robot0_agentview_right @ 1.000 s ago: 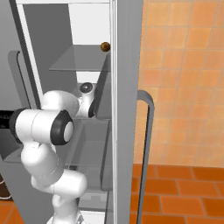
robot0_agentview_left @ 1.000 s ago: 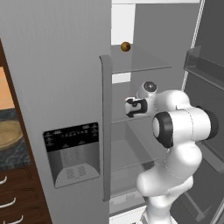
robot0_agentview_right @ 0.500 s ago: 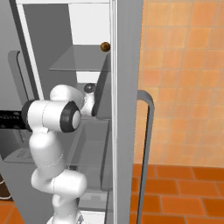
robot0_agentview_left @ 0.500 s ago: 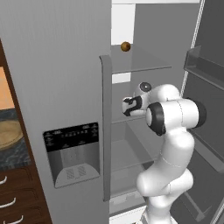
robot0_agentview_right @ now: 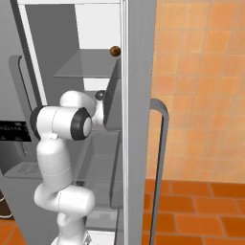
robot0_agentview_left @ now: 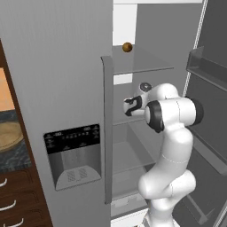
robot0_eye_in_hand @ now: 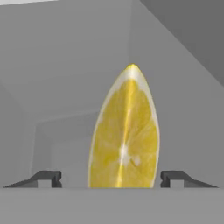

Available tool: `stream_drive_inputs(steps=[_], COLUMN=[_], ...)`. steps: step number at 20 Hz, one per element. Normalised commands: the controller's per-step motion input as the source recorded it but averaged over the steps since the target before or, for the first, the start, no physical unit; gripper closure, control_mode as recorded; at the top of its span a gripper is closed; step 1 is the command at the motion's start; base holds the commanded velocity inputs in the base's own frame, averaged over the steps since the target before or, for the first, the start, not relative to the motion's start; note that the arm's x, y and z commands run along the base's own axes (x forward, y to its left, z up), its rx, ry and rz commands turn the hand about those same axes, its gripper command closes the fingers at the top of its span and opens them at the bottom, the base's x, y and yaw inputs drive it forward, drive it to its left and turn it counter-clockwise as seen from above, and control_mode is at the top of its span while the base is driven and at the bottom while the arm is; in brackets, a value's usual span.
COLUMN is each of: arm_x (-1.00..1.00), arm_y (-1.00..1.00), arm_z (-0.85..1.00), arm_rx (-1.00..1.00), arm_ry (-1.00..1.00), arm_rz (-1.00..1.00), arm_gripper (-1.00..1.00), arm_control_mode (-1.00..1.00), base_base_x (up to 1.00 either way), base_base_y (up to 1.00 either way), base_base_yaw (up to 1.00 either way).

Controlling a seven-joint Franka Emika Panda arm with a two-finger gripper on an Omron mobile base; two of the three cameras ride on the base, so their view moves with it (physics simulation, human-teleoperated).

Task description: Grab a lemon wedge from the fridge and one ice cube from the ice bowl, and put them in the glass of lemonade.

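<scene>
The lemon wedge [robot0_eye_in_hand: 124, 135] stands upright, bright yellow, between my gripper's [robot0_eye_in_hand: 109, 177] two fingertips in the hand view. The right fingertip [robot0_eye_in_hand: 173, 177] is almost at its rind, while the left one stands a clear gap away, so the gripper is open around it. In the left base view my gripper [robot0_agentview_left: 129, 106] reaches into the grey fridge [robot0_agentview_left: 66, 88] at the middle shelf, just past the edge of the left door. The ice bowl [robot0_agentview_left: 6, 137] peeks in at the far left on a dark counter. The glass of lemonade is out of view.
A small round brown ball [robot0_agentview_left: 127, 47] sits on the glass shelf above my hand, also seen from the right [robot0_agentview_right: 115, 50]. The open right door [robot0_agentview_right: 141, 119] with its long handle [robot0_agentview_right: 160, 158] flanks the arm. The black dispenser [robot0_agentview_left: 75, 155] is in the left door.
The arm's elbow has lifted and folded closer to the fridge, and the hand has slid a little left along the middle shelf. The brown ball has not moved.
</scene>
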Motion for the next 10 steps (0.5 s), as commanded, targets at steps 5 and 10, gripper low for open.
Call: stream_drive_inputs(steps=[5, 10], arm_x=[0.05, -0.62], arm_y=[0.00, 0.04], arm_z=[-0.41, -0.27], arm_rx=[0.00, 0.00], arm_ry=[0.04, 0.04], arm_rz=[-0.05, -0.01], arm_gripper=[1.00, 1.00], arm_control_mode=[-1.00, -1.00], base_base_x=[0.00, 0.00], base_base_y=[0.00, 0.00], base_base_yaw=[0.00, 0.00])
